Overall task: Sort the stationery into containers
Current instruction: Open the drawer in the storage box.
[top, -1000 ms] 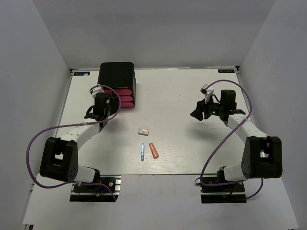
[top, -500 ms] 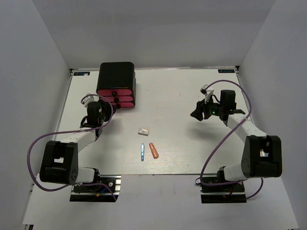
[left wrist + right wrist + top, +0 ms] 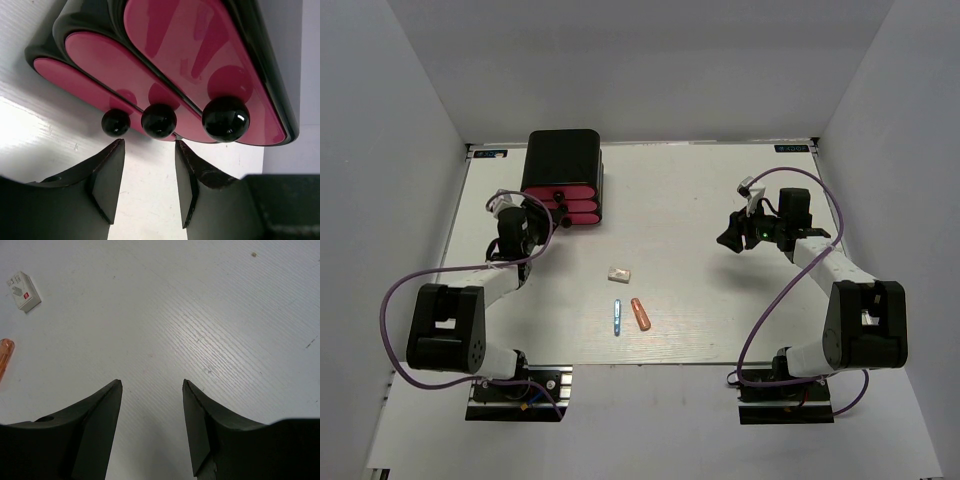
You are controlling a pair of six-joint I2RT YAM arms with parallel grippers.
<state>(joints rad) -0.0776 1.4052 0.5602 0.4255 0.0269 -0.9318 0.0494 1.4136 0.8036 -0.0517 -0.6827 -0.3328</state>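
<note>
Left jaws have drawn back, open, just short of the pink drawers' (image 3: 200,55) knobs (image 3: 159,120); right jaws open too.

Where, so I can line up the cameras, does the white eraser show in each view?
Top external: white eraser mid-table, just beyond the blue pen and orange marker.
Left wrist: not in it; only the pink drawers.
Right wrist: white eraser in the upper left corner.
Shared landmark: the orange marker, at the left edge in the right wrist view.
</note>
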